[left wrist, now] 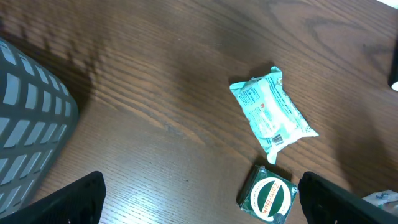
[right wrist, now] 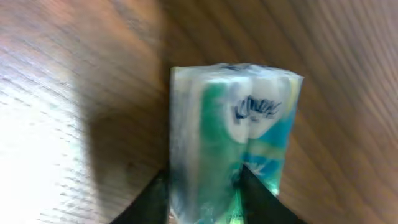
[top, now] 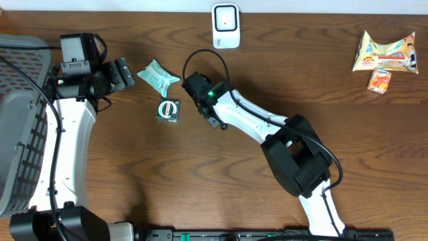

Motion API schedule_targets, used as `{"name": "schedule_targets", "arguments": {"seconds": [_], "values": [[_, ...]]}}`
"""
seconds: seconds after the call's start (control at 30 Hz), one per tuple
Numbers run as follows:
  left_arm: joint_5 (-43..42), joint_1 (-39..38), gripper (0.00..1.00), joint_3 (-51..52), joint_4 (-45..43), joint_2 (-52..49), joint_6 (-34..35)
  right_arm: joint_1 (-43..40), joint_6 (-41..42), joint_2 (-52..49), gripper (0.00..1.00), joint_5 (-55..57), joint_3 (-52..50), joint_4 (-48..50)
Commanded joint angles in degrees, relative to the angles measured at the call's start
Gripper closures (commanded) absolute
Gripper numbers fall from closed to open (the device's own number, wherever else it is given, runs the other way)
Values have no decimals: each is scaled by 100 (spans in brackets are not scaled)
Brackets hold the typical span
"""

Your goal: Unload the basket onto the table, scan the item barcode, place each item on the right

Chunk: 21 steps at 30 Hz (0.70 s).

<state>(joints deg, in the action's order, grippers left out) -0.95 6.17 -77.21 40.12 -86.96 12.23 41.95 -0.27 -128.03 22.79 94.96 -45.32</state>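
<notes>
Two dark fingers of the right gripper are pinching a green-and-blue packet between them near the middle of the desk, short of the white scanner sitting at the far edge. Toward the left edge, the left gripper is hanging wide open, facing a pale green pack and a green tin.

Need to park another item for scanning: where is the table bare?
Bare: the wide table stretch between the scanner and the snack bag, and the front patch below the green tin. Crowded: around the mint packet and that tin, between the left end effector and right end effector.
</notes>
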Motion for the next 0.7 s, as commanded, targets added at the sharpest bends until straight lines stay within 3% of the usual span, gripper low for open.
{"name": "schedule_targets", "arguments": {"seconds": [0.0,0.13,0.33,0.47,0.67], "values": [[37,20,2,28,15,-33,48,4,247,55,82,-175,35,4],[37,20,2,28,17,-33,48,-22,343,55,99,-391,461,-199],[37,20,2,28,15,-33,48,-275,343,55,99,-1569,1416,-1029],[37,20,3,28,15,-33,48,-634,289,55,99,-3213,1871,-1580],[37,20,2,28,15,-33,48,-1364,-326,42,99,-6247,1574,-1749]]}}
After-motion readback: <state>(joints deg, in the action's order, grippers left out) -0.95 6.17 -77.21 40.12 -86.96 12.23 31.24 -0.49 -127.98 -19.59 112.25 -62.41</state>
